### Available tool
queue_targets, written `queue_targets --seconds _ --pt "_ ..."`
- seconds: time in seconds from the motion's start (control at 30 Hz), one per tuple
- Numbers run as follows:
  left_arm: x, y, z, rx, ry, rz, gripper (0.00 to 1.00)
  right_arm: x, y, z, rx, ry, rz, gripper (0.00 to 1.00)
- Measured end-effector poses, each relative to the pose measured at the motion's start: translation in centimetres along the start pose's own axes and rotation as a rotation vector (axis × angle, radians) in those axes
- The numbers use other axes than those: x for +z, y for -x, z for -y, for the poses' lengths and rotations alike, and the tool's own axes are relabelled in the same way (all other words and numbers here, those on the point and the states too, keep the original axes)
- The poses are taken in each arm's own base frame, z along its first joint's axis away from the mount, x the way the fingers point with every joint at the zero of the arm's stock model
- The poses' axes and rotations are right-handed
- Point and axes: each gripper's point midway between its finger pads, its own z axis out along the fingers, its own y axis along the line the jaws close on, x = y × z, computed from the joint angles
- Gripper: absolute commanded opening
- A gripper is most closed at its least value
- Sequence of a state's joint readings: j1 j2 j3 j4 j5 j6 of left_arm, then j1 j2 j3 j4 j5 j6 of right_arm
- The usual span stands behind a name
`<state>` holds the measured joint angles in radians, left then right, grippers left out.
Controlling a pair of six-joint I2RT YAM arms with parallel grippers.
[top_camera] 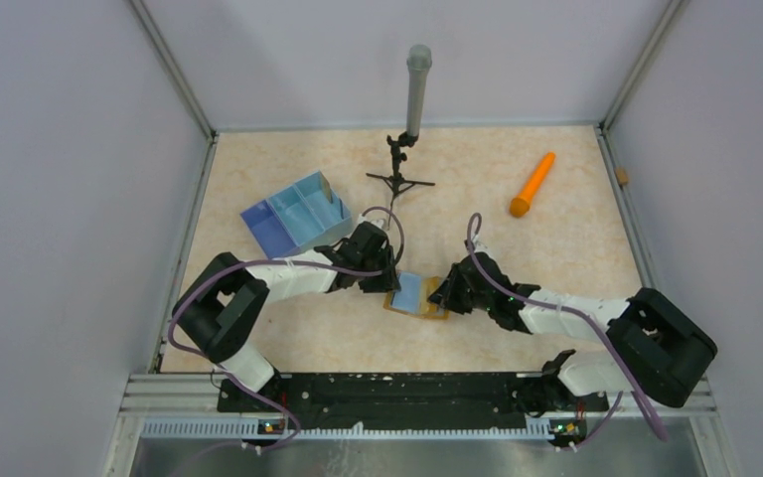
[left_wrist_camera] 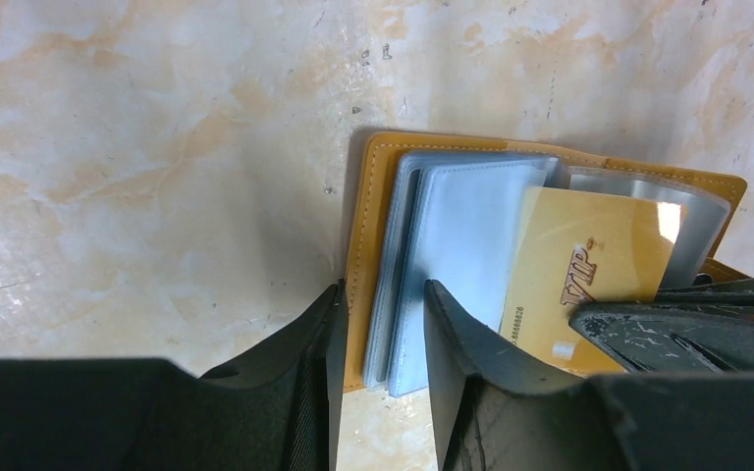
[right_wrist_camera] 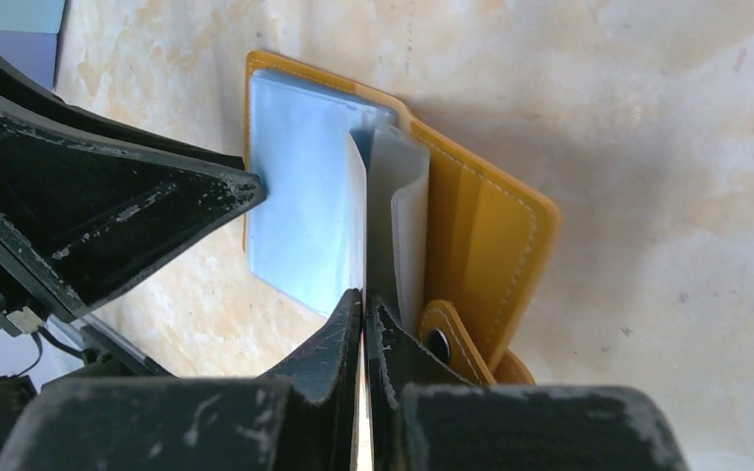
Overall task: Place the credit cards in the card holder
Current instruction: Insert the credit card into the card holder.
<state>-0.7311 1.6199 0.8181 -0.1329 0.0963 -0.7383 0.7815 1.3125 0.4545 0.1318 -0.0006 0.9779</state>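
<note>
On the marbled table (top_camera: 556,248), the card holder (top_camera: 417,296) lies open, mustard leather with a stitched rim. My left gripper (left_wrist_camera: 383,287) stands narrow astride its left edge; gripping or not, I cannot tell. My right gripper (right_wrist_camera: 364,294), on its right, pinches the glossy gold credit card (left_wrist_camera: 589,265) at its clear sleeve (left_wrist_camera: 692,221). I'd slide flat and slow, lest that floppy plastic buckle.

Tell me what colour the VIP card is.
Golden yellow; the VIP card has reddish-brown lettering, clearest in the left wrist view.
</note>
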Motion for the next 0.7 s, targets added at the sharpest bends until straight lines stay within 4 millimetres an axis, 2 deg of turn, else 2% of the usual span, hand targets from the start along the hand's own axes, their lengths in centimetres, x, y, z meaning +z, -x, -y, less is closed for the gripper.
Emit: queue_targets --seconds 0.2,0.7 --pt "0.0 -0.1 0.1 0.014 0.005 0.004 0.37 -0.4 -0.4 1.0 0.088 0.03 0.023 0.0" --pt "0.1 -0.2 0.1 0.009 -0.01 0.016 0.31 1.0 -0.5 -0.4 0.159 0.135 0.019 0.0"
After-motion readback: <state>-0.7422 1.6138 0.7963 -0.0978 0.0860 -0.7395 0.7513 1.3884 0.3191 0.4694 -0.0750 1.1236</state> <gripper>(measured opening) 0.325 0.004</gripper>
